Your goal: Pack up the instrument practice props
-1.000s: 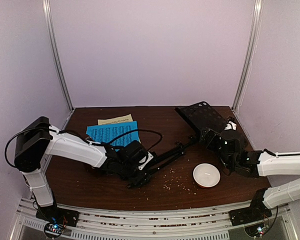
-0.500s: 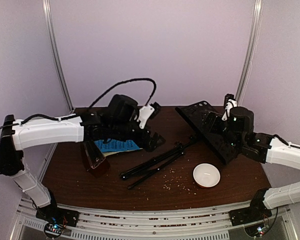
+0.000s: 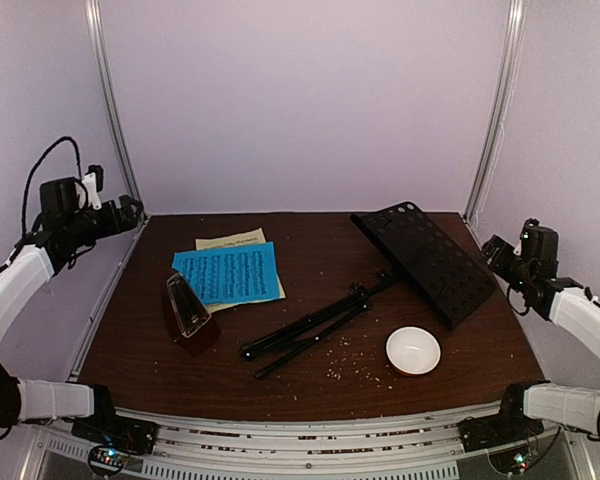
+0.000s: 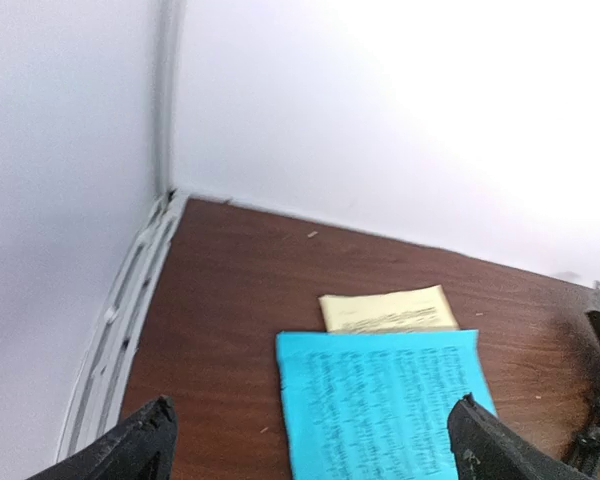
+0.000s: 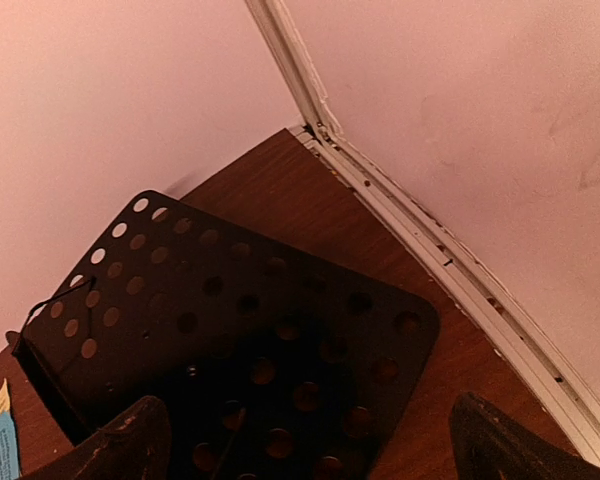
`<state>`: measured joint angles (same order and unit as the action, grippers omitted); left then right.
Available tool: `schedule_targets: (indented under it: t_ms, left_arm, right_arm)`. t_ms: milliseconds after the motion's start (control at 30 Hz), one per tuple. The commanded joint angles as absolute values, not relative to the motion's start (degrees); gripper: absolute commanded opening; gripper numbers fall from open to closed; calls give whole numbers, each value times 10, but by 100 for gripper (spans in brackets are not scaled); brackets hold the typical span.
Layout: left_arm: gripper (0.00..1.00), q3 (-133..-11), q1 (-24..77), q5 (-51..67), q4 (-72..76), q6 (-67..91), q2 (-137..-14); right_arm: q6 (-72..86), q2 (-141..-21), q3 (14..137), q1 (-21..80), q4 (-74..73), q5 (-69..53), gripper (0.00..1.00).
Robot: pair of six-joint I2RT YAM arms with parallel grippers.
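1. Left wrist view: left gripper gapes wide and empty. The blue sheet lies well below between its fingers, overlapping the yellow sheet.
2. Right wrist view: right gripper, also wide open and empty, faces the music stand desk.
3. Top view alone shows the metronome standing beside the sheets; both arms are held high at the table's sides.

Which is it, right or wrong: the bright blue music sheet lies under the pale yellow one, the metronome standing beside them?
Wrong: the bright blue music sheet lies on top of the pale yellow music sheet, as the top external view shows. The metronome does stand beside them.
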<state>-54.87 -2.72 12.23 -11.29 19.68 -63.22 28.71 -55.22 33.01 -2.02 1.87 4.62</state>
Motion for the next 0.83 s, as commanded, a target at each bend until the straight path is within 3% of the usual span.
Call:
schedule_targets:
  t_ms: [0,133,300,567,800]
  left_arm:
    - [98,-429,-115,138,-24,242,-629]
    - [98,-313,-117,-4,92,232,-619]
    - [98,-185,-115,-76,281,201,-598]
    - [98,-146,-78,-27,477,130,-724]
    - [98,-165,-50,-26,551,118,-785]
  right_arm:
    - [289,-511,257,-50,124,45,100]
    - [258,-489,152,-50,271,84,100]
    - [197,-532,84,-43,418,107,99]
    - [145,-704,62,-27,653,77,100]
    - [109,-763,78,-10,726,79,100]
